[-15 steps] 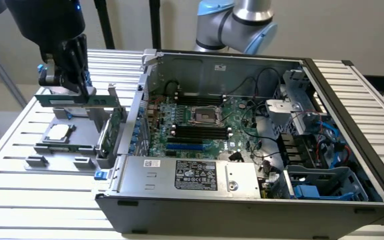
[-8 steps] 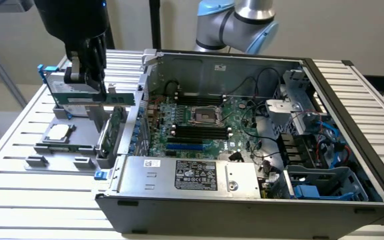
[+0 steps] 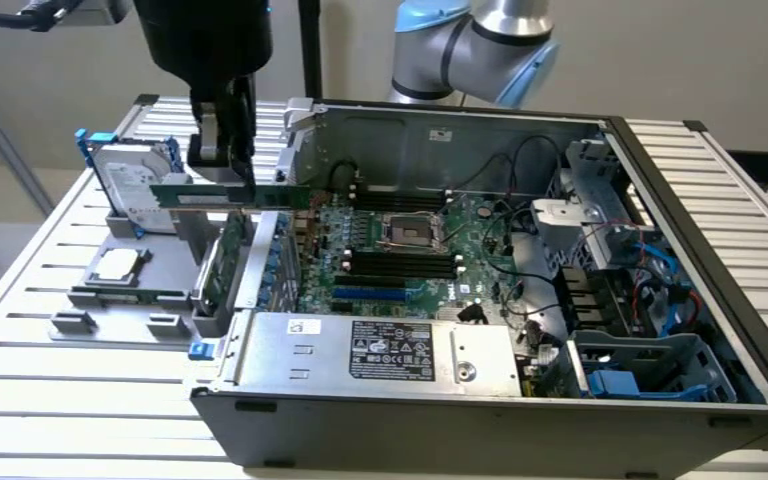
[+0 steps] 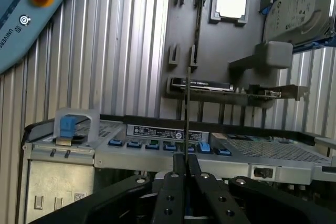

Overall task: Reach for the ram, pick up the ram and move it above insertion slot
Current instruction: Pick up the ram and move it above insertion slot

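We are seeing the gripper clamping the ram (a thin green stick, held level) above the case's edge, left of the motherboard, where the insertion slot is lying among parallel black sockets.

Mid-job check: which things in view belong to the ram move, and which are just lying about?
Job:
- ram, held in the claw
- insertion slot on the motherboard

Lying about:
- hard drive
- processor chip
- expansion card
- power supply
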Controlling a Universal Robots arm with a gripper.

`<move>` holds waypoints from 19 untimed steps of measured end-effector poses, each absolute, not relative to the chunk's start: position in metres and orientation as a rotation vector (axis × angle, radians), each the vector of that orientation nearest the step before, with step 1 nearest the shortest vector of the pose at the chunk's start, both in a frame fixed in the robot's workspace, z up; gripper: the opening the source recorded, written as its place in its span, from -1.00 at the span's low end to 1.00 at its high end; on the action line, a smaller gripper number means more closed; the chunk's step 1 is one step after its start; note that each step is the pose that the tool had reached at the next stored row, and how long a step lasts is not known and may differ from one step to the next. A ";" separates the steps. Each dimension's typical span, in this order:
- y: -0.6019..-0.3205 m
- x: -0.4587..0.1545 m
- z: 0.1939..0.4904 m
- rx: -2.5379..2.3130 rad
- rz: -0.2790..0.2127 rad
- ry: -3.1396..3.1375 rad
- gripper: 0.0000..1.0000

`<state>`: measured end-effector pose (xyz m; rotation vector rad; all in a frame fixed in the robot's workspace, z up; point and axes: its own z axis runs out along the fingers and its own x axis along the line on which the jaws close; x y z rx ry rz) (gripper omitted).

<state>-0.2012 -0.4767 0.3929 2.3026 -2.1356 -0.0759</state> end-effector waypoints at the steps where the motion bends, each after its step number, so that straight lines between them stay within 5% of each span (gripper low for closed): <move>1: -0.477 -0.197 0.393 2.303 -0.077 -2.136 -0.73; 19: -0.474 -0.115 0.393 2.307 -0.085 -2.139 -0.73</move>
